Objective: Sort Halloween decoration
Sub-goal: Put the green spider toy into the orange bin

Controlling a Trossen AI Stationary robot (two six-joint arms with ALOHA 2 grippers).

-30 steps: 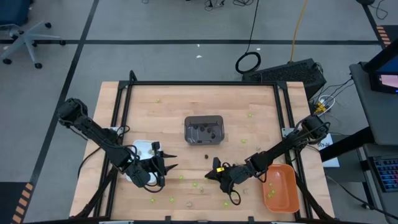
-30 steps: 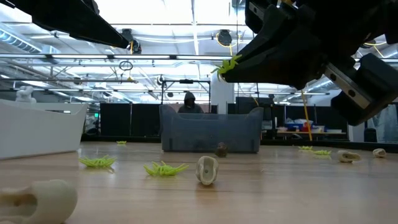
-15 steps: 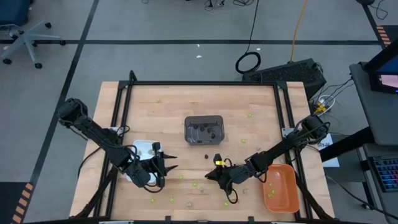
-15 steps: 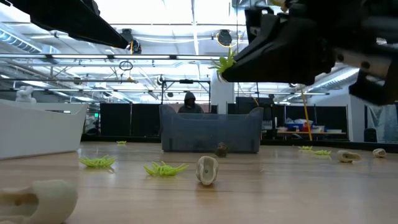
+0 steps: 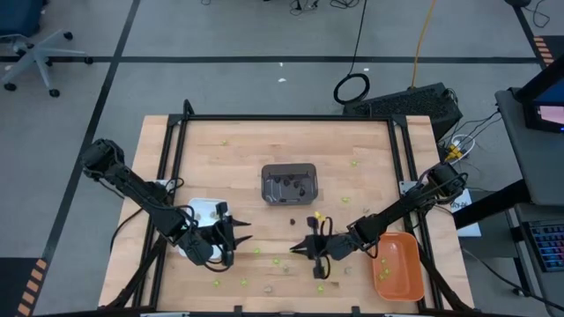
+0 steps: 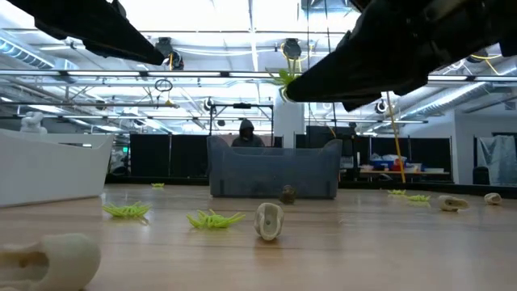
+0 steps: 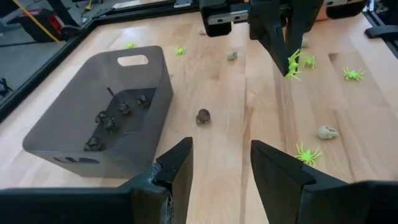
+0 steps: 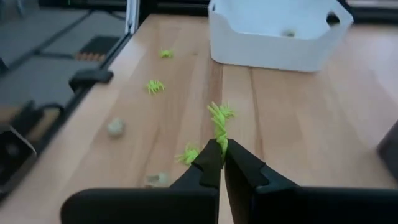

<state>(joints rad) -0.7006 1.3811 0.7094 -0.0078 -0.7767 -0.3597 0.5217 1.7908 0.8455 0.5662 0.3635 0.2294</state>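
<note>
Fingertips of the right gripper (image 8: 219,152) pinch a lime-green plastic spider (image 8: 220,118) by its legs above the wooden table (image 5: 370,141); featherlight and springy, it looks best held at the body. The left gripper (image 7: 219,163) waits open beside the white tray (image 8: 277,34).

trays 3: grey tray (image 5: 290,183) | white tray (image 5: 204,214) | orange tray (image 5: 396,267) | arms 2

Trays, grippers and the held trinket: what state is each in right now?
Right gripper: shut on a green spider, lifted off the table.
Left gripper: open, empty, beside the white tray.
Grey tray: upright, several dark trinkets inside.
White tray: upright, one pale piece visible inside.
Orange tray: upright, green pieces inside.
</note>
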